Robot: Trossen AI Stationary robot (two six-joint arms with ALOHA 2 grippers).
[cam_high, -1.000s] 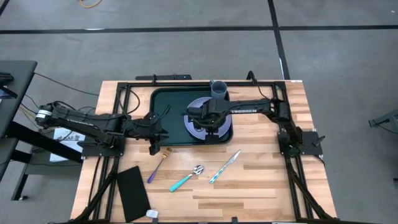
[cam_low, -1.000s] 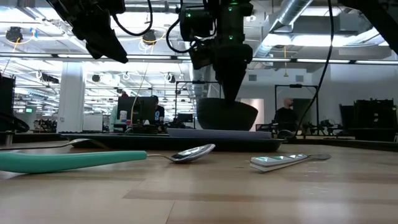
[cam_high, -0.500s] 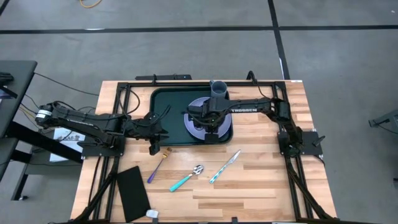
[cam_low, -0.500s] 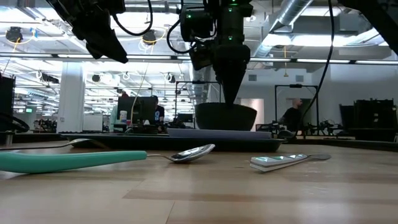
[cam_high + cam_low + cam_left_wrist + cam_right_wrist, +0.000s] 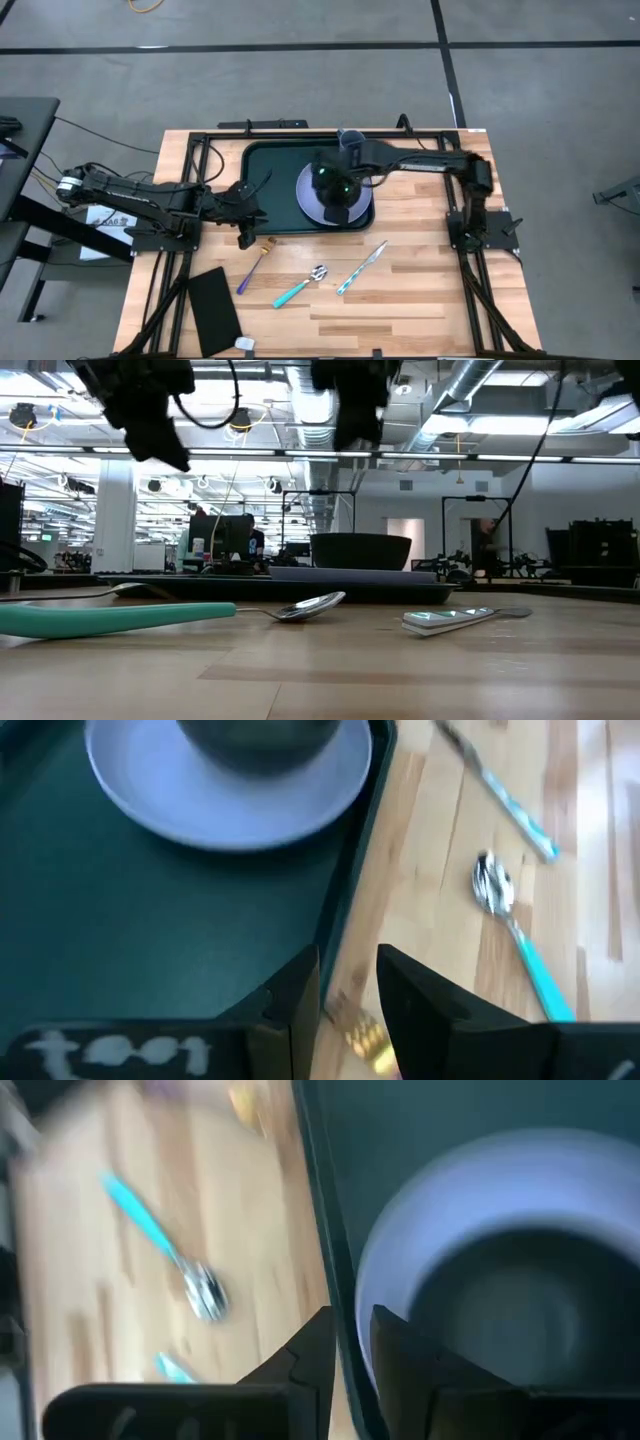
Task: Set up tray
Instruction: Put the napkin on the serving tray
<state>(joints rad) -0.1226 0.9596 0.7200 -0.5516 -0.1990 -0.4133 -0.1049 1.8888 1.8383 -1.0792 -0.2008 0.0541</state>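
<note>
The dark green tray lies at the table's far middle. A lavender plate rests flat on its right half, and a dark bowl stands upright on the plate. My right gripper hangs above the bowl, narrowly open and touching nothing; it hides the bowl in the high view. A grey cup stands in the tray's far right corner. My left gripper waits over the tray's near left rim, narrowly open, with the fork's gold head below it.
On the bare wood near the tray lie a purple-handled fork, a teal-handled spoon and a knife. A flat black rectangle sits at the near left corner. The tray's left half is bare.
My right gripper has let go of the bowl's rim and risen straight up, well clear of it. The bowl has come down a little and now sits level on the plate.
</note>
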